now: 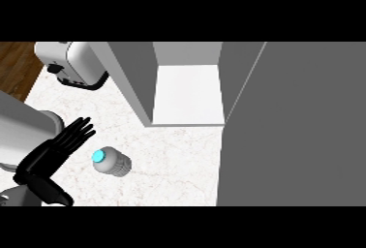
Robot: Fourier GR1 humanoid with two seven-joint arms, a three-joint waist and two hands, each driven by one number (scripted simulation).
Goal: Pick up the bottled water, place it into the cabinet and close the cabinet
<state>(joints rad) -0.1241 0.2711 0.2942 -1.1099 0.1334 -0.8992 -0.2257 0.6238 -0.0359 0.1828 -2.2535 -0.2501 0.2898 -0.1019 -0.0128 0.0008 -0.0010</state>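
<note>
Left hand [53,152] sits at about 8 o'clock, fingers straight and relaxed, holding nothing. Right hand isn't showing at all. The bottle [111,160] stands on the counter [178,164] just beside those fingertips, blue cap up. Cabinet [187,94] is open up at 12. I'd worry a sideways bump tips the bottle before any grasp.

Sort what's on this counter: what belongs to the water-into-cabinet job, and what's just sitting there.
Job: bottle, upright on the counter; cabinet, open; cabinet door; left hand, open beside the bottle.
Idle: toaster, far left corner.
</note>
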